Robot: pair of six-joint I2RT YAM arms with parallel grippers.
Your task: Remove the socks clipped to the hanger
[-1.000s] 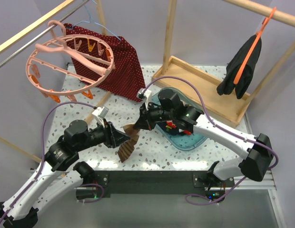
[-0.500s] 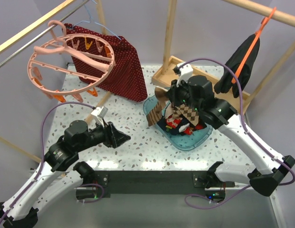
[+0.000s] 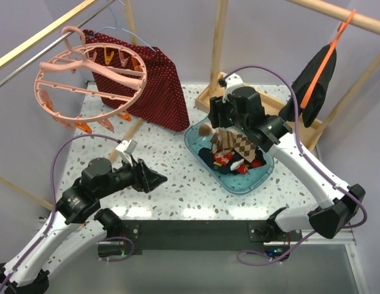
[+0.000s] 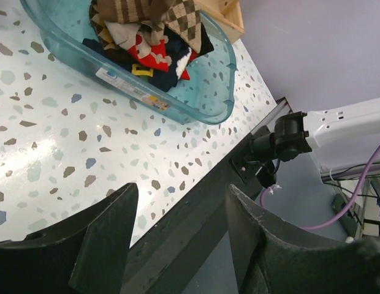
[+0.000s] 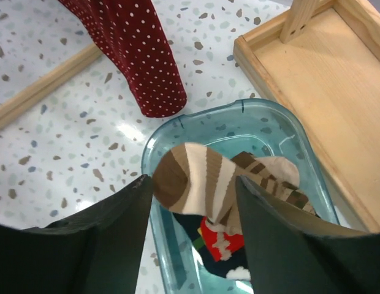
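Right end effector [image 3: 219, 122], seen from above, hangs over a clear teal plastic tub [image 3: 251, 184] on the speckled tabletop [image 3: 178, 196], its fingers apart. The small patterned socks [image 3: 236, 150] lie heaped in that tub, brown checks on top and navy with red beneath. The round pink plastic ring hanger [image 3: 119, 71] hangs tilted from the metal rail at the far left, well apart from the tub, in front of a large red white-dotted cloth [image 3: 153, 92]. The left end effector [image 3: 158, 180] hovers well above the tabletop, left of the tub, pointing toward it. A shallow wooden tray [image 3: 300, 138] sits behind the tub.

From the left wrist, the left end effector [image 4: 181, 239] stands apart with nothing between its fingers. The tub [image 4: 202, 104] lies ahead, with the socks [image 4: 153, 37] piled inside.

From the right wrist, the right end effector [image 5: 191, 202] is spread wide above the tub [image 5: 159, 141]. A brown-and-cream striped sock [image 5: 202, 180] shows in the gap below the fingers, atop the pile; I can't tell whether a finger touches it. The red cloth [image 5: 141, 55] hangs just beyond the tub's rim, and the tray [image 5: 319, 79] lies to the right.
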